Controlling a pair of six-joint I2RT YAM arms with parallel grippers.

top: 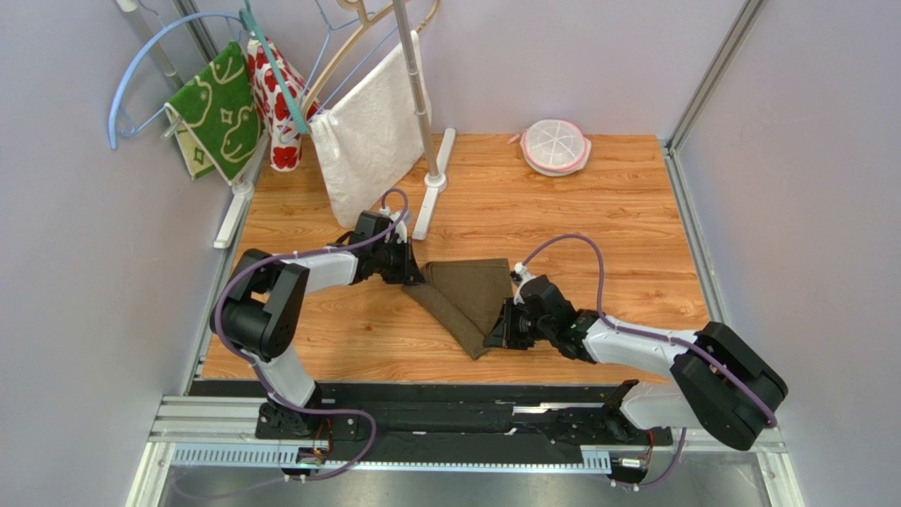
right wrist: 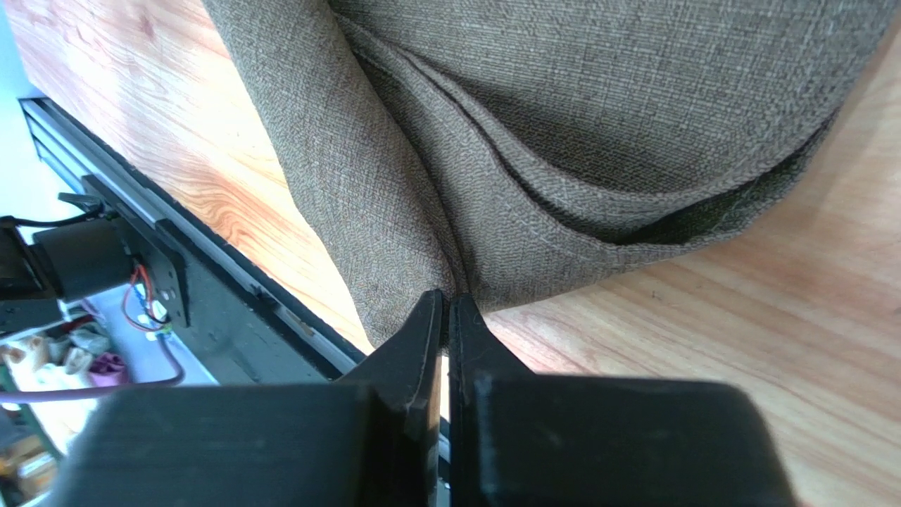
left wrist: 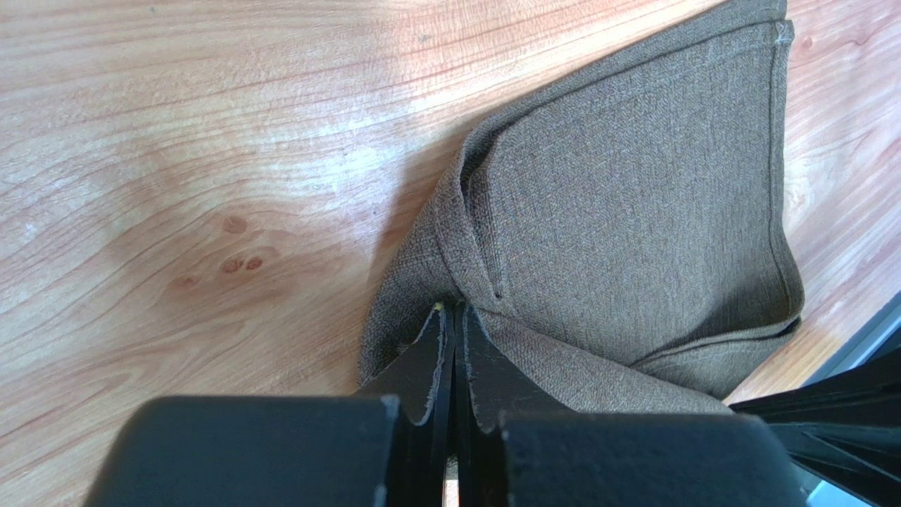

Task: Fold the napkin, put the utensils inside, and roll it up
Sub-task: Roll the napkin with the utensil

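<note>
Pinching, left hand (left wrist: 455,317): fingers pressed together on a bunched corner of the napkin (top: 465,301), the corner closest to the stand (top: 434,185).
Right hand (right wrist: 445,306): fingers likewise pressed together, nipping the napkin's edge on the side farthest from the stand.
Napkin: doubled over and rumpled on the table (top: 613,222), just on the near side of the stand's foot, with layered folds showing in both wrist views.
Why held so: two grips at opposite ends likely let the arms lift, stretch and lay the cloth flat, so the fold comes out even.
Step, as I judge it: folding is under way and rolling has not begun.
Utensils: none seen anywhere around the stand, so I cannot tell whether the cloth hides them.
Writing: no brand, label or lettering can be read.
</note>
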